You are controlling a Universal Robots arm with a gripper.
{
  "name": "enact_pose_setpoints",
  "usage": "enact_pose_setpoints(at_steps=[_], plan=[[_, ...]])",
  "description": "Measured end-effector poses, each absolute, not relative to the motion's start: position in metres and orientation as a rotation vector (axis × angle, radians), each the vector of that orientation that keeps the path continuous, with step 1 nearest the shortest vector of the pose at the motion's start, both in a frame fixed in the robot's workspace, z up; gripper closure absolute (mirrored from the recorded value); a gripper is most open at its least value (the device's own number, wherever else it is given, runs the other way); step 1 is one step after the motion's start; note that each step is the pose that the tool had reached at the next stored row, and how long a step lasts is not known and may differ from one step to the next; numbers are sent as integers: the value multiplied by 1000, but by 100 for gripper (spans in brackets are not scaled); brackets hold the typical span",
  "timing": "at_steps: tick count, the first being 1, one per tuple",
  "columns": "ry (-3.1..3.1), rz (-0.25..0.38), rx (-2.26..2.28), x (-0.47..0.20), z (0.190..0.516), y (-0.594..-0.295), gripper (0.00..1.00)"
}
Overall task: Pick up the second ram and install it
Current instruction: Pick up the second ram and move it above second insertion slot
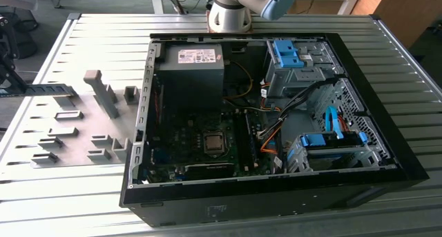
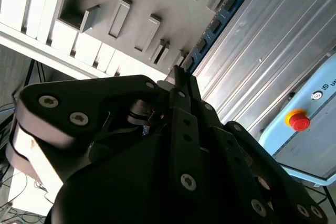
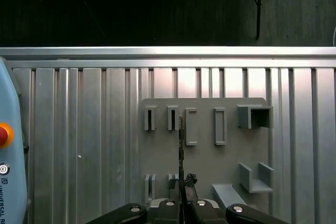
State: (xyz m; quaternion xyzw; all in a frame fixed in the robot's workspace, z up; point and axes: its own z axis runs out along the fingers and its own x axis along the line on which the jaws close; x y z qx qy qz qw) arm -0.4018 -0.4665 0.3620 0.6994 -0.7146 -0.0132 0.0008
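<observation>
The second ram (image 1: 47,89) is a thin blue board. It hangs level over the far edge of the grey fixture plate (image 1: 76,128) at the exterior view's left. My gripper (image 1: 7,87) is shut on one end of it at the picture's edge. In the first wrist view the ram (image 3: 181,140) shows edge-on, rising from between my black fingertips (image 3: 181,190) above the plate's slots (image 3: 150,119). The second wrist view has the blue board (image 2: 218,22) reaching out past my gripper (image 2: 179,77) along the plate's edge.
An open black computer case (image 1: 386,118) lies on the ribbed metal table, with motherboard (image 1: 200,138), memory slots (image 1: 243,138), power supply (image 1: 190,66) and blue drive clips (image 1: 286,53) inside. The robot base (image 1: 231,14) stands behind it. A red stop button (image 2: 297,120) sits on a pale blue box.
</observation>
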Motion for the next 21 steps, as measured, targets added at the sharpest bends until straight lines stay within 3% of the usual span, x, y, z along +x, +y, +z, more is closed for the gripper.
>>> enact_pose_setpoints(at_steps=[21], plan=[[-2244, -41, 2196, -402, 372, -467, 86]])
